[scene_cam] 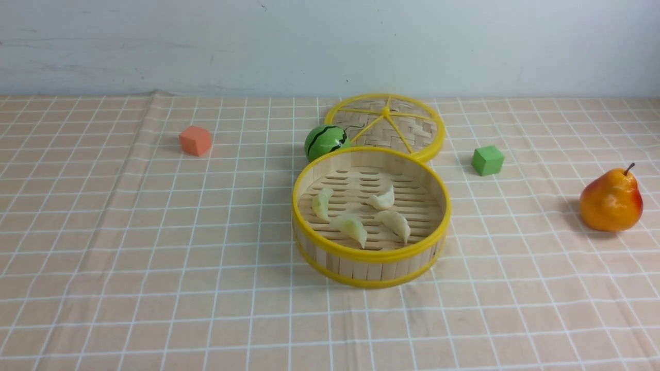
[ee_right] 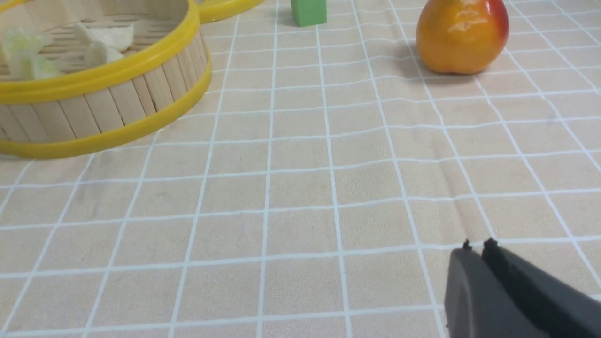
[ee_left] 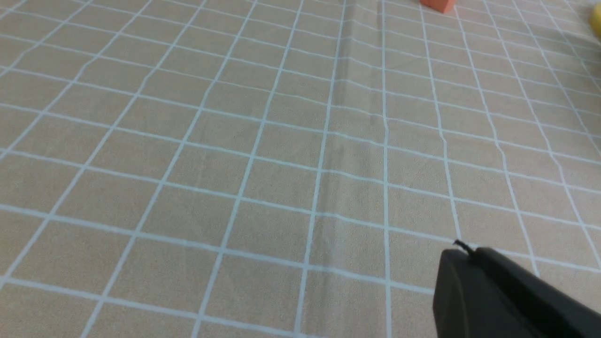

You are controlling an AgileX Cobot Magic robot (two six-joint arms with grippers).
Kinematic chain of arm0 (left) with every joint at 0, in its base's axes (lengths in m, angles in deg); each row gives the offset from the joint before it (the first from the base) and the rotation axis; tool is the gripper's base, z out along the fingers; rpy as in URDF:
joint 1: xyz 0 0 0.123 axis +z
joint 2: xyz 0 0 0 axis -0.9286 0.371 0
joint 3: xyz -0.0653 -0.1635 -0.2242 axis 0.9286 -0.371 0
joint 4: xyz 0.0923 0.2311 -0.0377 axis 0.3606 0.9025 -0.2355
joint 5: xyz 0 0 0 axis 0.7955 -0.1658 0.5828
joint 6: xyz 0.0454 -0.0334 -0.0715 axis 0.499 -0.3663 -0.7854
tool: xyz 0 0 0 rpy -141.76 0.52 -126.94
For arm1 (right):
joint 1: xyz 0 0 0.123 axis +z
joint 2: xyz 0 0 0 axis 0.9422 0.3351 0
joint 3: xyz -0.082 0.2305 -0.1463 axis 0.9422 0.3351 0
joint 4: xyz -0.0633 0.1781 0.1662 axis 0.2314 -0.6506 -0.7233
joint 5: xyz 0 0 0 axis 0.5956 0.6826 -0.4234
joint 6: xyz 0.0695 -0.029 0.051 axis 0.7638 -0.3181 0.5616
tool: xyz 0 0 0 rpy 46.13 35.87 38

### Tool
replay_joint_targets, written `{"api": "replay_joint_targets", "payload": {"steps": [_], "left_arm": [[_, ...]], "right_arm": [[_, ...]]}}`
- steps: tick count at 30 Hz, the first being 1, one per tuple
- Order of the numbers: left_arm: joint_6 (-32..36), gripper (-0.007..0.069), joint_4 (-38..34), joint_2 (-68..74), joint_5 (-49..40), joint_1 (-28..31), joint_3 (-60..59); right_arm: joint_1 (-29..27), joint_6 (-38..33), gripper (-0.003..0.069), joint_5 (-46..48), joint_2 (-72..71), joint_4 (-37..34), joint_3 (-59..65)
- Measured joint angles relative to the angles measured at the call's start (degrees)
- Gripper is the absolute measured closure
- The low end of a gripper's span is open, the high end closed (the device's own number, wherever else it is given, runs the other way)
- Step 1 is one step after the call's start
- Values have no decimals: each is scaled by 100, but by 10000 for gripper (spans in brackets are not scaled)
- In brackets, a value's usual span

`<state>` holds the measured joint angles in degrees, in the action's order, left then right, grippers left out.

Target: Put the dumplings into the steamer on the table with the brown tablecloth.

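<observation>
Now all four dumplings (scene_cam: 350, 228) lie inside the steamer (scene_cam: 372, 256); I'd best keep both empty, closed claws (ee_right: 486, 256) outside it.

We see soft, even light over the tabletop (scene_cam: 232, 319), with only faint shadows and small glints on the pear (scene_cam: 611, 200). Our left wrist view looks dimmer and greyer than our right one; in both, the nearby dark fingers (ee_left: 497, 295) (ee_right: 507, 295) blur.
</observation>
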<state>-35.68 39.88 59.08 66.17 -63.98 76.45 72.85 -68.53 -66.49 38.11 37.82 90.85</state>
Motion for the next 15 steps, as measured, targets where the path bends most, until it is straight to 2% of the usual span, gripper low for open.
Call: {"api": "replay_joint_targets", "payload": {"steps": [15], "left_arm": [[14, 638, -129, -4, -6, 0, 0]], "right_arm": [[0, 1, 607, 0, 0, 0, 0]]}}
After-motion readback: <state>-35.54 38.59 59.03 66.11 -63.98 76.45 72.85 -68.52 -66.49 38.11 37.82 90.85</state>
